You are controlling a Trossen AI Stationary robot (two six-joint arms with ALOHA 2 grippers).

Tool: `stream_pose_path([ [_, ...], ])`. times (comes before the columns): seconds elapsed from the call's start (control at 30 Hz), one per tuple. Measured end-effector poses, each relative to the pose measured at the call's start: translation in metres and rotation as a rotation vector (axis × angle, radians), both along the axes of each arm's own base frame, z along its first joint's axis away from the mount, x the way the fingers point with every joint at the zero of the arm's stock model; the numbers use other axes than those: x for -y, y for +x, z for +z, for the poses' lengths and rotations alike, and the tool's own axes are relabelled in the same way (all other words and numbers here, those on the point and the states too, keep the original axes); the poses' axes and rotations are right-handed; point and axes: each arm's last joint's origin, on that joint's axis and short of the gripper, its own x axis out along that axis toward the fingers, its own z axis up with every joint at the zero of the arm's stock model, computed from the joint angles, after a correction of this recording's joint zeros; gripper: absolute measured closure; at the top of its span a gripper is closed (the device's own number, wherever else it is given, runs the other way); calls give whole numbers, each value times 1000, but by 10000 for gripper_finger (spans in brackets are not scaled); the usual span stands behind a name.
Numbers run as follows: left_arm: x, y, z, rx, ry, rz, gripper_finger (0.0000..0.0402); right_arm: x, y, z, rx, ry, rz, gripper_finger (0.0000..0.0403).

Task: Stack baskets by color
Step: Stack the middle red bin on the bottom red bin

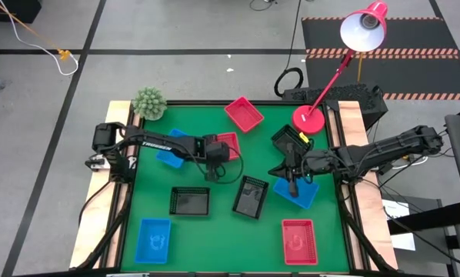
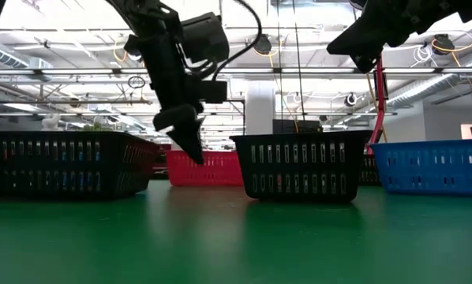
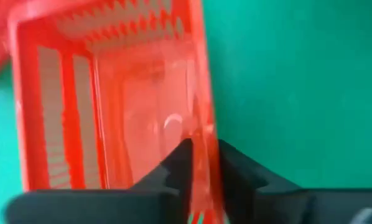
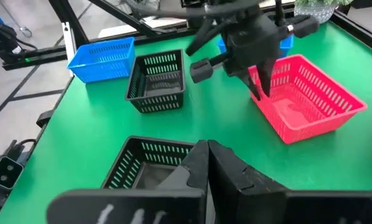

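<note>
Several baskets sit on the green table. My left gripper [image 1: 217, 158] is down at a red basket [image 1: 228, 142] in the middle of the table and closing on its wall; that basket also appears in the right wrist view [image 4: 307, 102] and rests flat on its base. A blue basket [image 1: 167, 152] lies partly under my left arm. My right gripper [image 1: 292, 181] hangs shut and holds nothing, above a black basket [image 4: 145, 165], between another black basket [image 1: 290, 139] and a blue basket [image 1: 298, 192]. My left gripper is closing on the red basket's side wall [image 3: 201, 134], the one facing the table's near edge, with one finger [image 3: 178, 163] inside the basket and the other outside. The fingers come steeply from above, slanting from the table's left. The basket stands level on the table.
Another red basket [image 1: 244, 114] lies at the far middle, and a third one [image 1: 299, 241] near right. Two black baskets [image 1: 190, 201] [image 1: 251, 197] sit in the near middle, a blue one [image 1: 154, 238] near left. A red lamp base [image 1: 308, 118] and a small plant [image 1: 148, 102] stand at the far edge.
</note>
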Motion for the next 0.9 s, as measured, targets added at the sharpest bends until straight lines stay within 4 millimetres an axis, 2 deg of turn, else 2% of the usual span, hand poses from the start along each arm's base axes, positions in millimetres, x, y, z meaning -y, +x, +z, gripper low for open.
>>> stream_pose_path([
  [0.07, 4, -2, 3, -19, 13, -46, 387, 0, 0, 0, 3, -2, 1, 403],
  [0.33, 40, -10, 37, 61, 77, -263, 390, -7, 8, -2, -10, -49, 53, 403],
  [0.5, 65, -18, 53, 93, 119, -410, 386, -30, 40, 13, -82, -152, 160, 403],
  [0.7, 89, -23, 54, 70, 186, -579, 393, -59, 91, 30, -239, -264, 223, 400],
  [0.8, 98, -24, 55, 66, 209, -642, 390, -68, 109, 34, -308, -292, 225, 385],
  [0.9, 105, -27, 56, 65, 244, -679, 381, -76, 119, 40, -349, -299, 232, 361],
])
